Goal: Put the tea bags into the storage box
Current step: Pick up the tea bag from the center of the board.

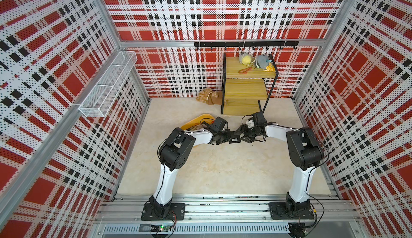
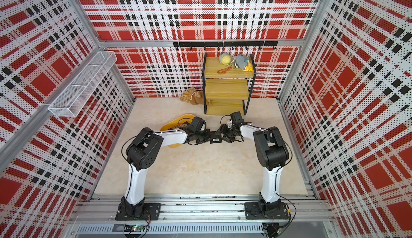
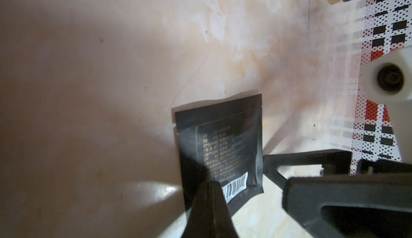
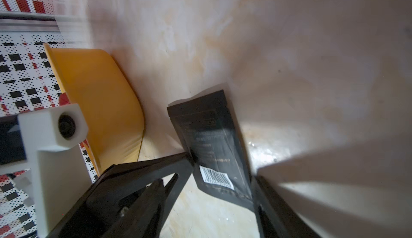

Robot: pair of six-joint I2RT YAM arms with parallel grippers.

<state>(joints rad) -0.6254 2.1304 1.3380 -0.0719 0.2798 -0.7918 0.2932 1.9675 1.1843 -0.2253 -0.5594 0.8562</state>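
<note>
left gripper [image 3: 213,182] clamps the black tea bag [image 3: 223,141]; right gripper [image 4: 222,167] straddles it, jaws apart. storage box [image 4: 100,96] lies nearer the left arm [image 1: 196,136].

Left gripper [image 3: 213,182], right gripper [image 4: 221,170] black — arms [image 1: 165,181] white-shelled; joints [image 1: 305,152], base plates [image 1: 178,211] black.

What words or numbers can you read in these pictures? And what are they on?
Print panel on the black sachet: rows of tiny writing, too blurred to read.
White barcode label on the same sachet: the bars show, but the digits under them are too small and blurred to read.
No other writing shows in any view.
</note>
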